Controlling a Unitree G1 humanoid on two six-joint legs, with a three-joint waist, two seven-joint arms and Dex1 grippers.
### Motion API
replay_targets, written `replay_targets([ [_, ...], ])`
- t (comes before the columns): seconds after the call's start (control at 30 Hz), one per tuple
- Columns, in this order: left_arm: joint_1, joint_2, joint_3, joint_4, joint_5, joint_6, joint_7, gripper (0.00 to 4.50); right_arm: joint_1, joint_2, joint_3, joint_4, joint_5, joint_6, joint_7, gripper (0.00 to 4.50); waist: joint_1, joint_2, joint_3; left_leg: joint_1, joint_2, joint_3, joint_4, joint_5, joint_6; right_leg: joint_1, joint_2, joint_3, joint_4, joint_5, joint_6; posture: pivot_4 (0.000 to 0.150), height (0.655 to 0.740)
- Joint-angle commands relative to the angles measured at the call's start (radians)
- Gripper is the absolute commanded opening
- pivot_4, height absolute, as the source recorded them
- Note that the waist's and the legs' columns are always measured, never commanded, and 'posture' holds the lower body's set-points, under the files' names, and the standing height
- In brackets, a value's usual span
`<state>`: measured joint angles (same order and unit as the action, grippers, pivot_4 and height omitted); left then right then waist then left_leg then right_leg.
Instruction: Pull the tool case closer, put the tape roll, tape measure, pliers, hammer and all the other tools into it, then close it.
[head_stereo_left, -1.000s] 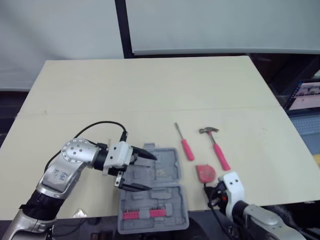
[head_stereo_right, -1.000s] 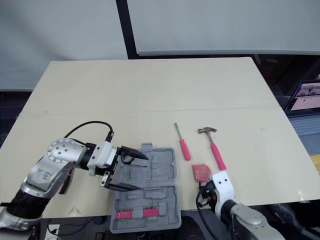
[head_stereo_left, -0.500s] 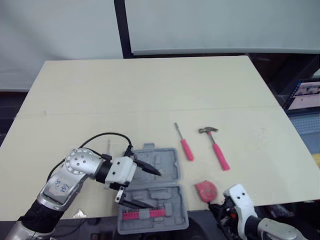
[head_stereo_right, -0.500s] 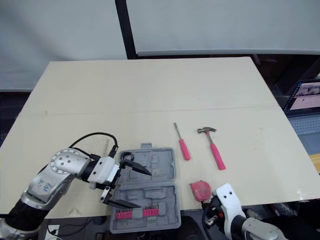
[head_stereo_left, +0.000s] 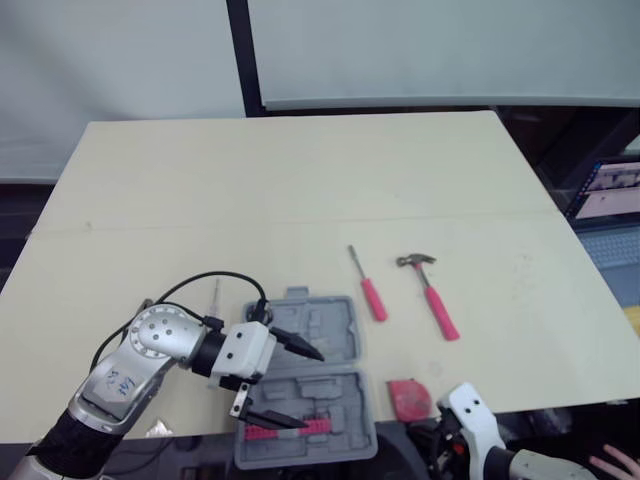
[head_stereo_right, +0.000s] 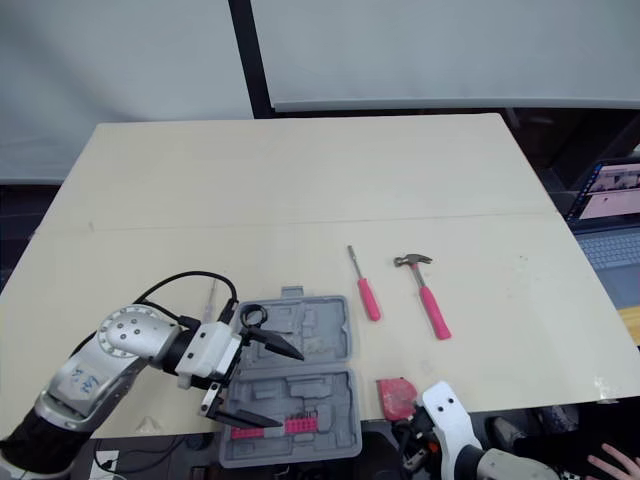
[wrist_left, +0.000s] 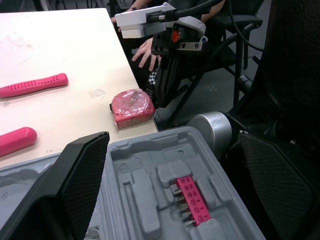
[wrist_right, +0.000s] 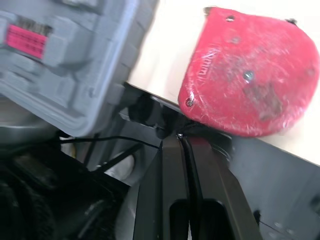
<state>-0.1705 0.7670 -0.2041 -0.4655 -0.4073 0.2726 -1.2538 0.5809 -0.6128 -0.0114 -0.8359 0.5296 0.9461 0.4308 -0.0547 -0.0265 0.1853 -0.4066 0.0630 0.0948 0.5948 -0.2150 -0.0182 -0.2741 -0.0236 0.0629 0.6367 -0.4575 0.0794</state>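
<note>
The grey tool case (head_stereo_left: 325, 335) lies open at the table's near edge, a strip of pink bits (wrist_left: 190, 200) in its front half. My left gripper (head_stereo_left: 300, 388) hovers open well above the case, one finger over each half. The red tape measure (head_stereo_left: 408, 397) sits at the very edge of the table, right of the case. My right gripper (wrist_right: 182, 142) is below that edge, shut at the tape measure's (wrist_right: 250, 75) near rim. A pink-handled screwdriver (head_stereo_left: 368, 285) and a pink-handled hammer (head_stereo_left: 432, 297) lie farther back on the right.
A thin small tool (head_stereo_left: 215, 295) lies on the table just left of the case. A person's hand (head_stereo_left: 615, 465) shows below the table's front right corner. The wooden table (head_stereo_left: 300, 180) stretches away behind the tools.
The right gripper has drawn back below the table edge and the tape measure has slid with it to the edge. The left gripper has shifted nearer, over the case's front half.
</note>
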Motion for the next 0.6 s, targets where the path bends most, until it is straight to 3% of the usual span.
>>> replay_targets([
  [0.03,0.003,0.010,0.013,-0.035,-0.015,-0.003,0.004,4.50,0.005,-0.013,-0.003,-0.047,0.028,0.032,0.004,0.05,0.001,0.000,0.000,0.000,0.000,0.000,0.000,0.000,0.000,0.000,0.000,0.000,0.000,0.000,0.000,0.150,0.7400],
  [0.17,-0.005,0.012,0.019,-0.024,-0.017,-0.003,0.000,4.50,-0.023,0.001,-0.025,-0.062,0.076,0.071,-0.001,0.05,0.000,0.000,0.000,0.000,0.000,0.000,0.000,0.000,0.000,0.000,0.000,0.000,0.000,0.000,0.000,0.150,0.7400],
  [0.2,-0.003,0.013,0.021,-0.022,-0.016,-0.006,-0.002,4.50,-0.028,-0.005,-0.034,-0.072,0.078,0.080,-0.005,0.29,-0.001,0.000,0.000,0.000,0.000,0.000,0.000,0.000,0.000,0.000,0.000,0.000,0.000,0.000,0.000,0.150,0.7400],
  [0.3,0.003,0.016,0.021,-0.019,-0.013,-0.013,-0.006,4.50,-0.016,-0.052,-0.135,-0.127,0.138,0.129,0.023,1.30,0.000,0.000,0.000,0.000,0.000,0.000,0.000,0.000,0.000,0.000,0.000,0.000,0.000,0.000,0.000,0.150,0.7400],
  [0.5,0.003,0.022,0.024,-0.006,-0.016,-0.029,-0.020,4.50,0.027,-0.323,-0.598,-0.195,0.521,0.175,0.301,4.27,0.001,0.000,0.000,0.000,-0.001,0.001,0.001,-0.003,0.005,0.001,0.000,0.000,-0.001,0.000,0.000,0.150,0.7400],
  [0.6,0.000,0.025,0.027,0.000,-0.020,-0.039,-0.030,4.50,-0.046,-0.429,-0.693,-0.132,0.530,0.072,0.480,4.46,-0.001,-0.002,0.001,0.000,0.000,0.000,0.001,-0.003,0.007,0.002,0.001,0.000,-0.002,0.001,0.000,0.150,0.7400],
])
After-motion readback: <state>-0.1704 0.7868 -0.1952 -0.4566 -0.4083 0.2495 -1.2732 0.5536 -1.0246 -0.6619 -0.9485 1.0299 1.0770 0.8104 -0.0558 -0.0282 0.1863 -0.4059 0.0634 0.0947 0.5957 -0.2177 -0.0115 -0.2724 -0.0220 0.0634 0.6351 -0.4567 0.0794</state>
